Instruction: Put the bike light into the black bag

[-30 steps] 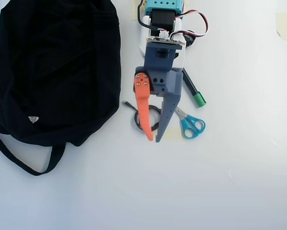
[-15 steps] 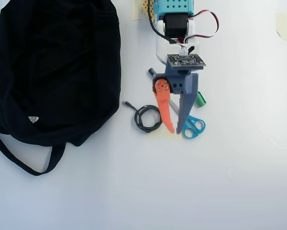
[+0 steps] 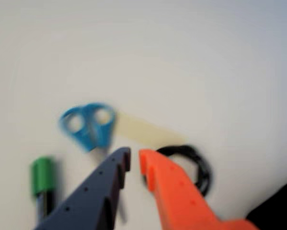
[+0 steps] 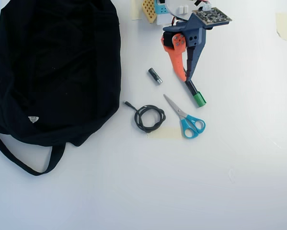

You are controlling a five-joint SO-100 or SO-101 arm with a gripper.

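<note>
The black bag (image 4: 57, 67) lies floppy at the left of the overhead view, with its long strap (image 4: 18, 158) trailing below it. The bike light shows in neither view; no gadget with a red lens is visible. My gripper (image 4: 186, 79) has an orange finger and a dark blue finger. It hangs over the table at the top centre, well right of the bag. In the wrist view the gripper (image 3: 134, 160) has its tips almost together with nothing between them.
A small black cylinder with a silver end (image 4: 155, 75) lies left of the gripper. A green-capped marker (image 4: 196, 96) (image 3: 43, 177), blue scissors (image 4: 189, 122) (image 3: 88, 124) and a coiled black cable (image 4: 149, 118) (image 3: 200, 167) lie nearby. A blurred dark shape (image 3: 277, 211) fills the wrist view's lower right corner.
</note>
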